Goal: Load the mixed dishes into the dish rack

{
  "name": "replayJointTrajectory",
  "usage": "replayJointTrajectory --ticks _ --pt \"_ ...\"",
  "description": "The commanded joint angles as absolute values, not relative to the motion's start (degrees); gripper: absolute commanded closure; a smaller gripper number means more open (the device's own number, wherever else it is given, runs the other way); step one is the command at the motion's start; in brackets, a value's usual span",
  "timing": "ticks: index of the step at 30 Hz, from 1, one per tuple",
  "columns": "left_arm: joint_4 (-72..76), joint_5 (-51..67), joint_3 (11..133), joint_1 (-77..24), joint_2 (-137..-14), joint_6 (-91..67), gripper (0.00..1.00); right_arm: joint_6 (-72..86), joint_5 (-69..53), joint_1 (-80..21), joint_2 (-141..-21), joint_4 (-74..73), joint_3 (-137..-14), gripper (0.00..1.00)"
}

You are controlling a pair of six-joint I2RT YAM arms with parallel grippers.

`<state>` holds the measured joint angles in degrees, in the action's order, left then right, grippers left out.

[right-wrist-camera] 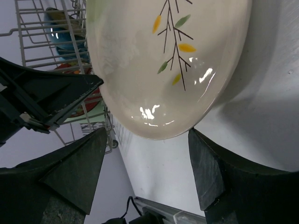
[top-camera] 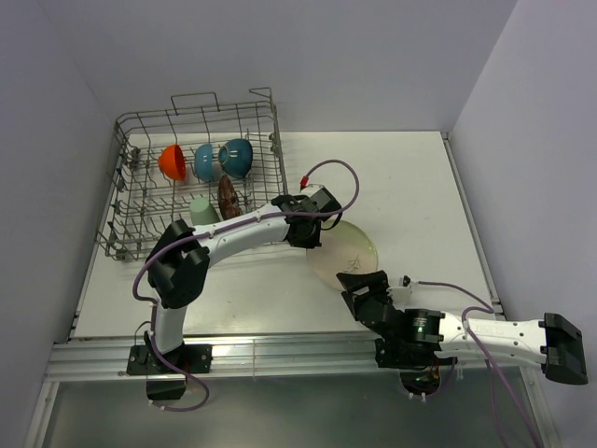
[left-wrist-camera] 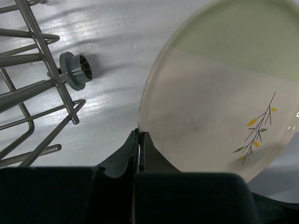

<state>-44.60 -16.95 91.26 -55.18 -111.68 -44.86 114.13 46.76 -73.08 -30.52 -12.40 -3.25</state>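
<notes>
The cream plate with a twig motif is held above the table right of the dish rack, tilted. My left gripper is shut on the plate's left rim; in the left wrist view the jaws pinch the plate at its edge. My right gripper is open and empty just in front of the plate's near edge, its fingers apart below it. The rack holds the orange bowl, small blue bowl, teal bowl, green cup and red floral bowl.
The rack's tines and a grey foot stand close left of my left gripper. White walls enclose the table at the back and sides. A metal rail runs along the near edge.
</notes>
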Motion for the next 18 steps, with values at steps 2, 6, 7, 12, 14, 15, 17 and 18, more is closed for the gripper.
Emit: replayJointTrajectory --ticks 2,6,7,12,14,15,17,18 --pt "-42.4 -16.5 90.6 -56.9 -107.5 -45.8 1.00 137.0 51.9 -72.8 -29.4 -7.0 7.9 0.23" --pt "-42.1 -16.3 89.9 -57.8 -107.7 -46.5 1.00 137.7 52.8 -72.9 -29.0 -7.3 8.8 0.28" --pt "-42.1 -16.3 89.7 -58.4 -107.8 -46.6 1.00 138.2 53.1 -72.8 -28.9 -7.6 8.8 0.30" --pt "-41.8 -16.1 88.9 -59.7 -108.5 -47.4 1.00 139.8 53.6 -72.8 -29.7 -9.7 8.4 0.33" --pt "-41.5 -16.0 88.2 -60.3 -108.5 -47.7 1.00 140.8 53.3 -72.9 -30.9 -10.5 7.9 0.33" --pt "-41.5 -15.8 88.0 -60.4 -108.6 -48.0 1.00 141.3 52.3 -72.9 -31.5 -11.4 7.2 0.32" --pt "-41.4 -15.7 87.8 -60.9 -108.5 -48.2 1.00 141.0 51.8 -72.8 -33.0 -12.2 6.3 0.31" --pt "-41.5 -16.0 87.8 -60.9 -108.5 -48.3 1.00 140.5 51.4 -72.8 -33.5 -12.9 5.3 0.29"
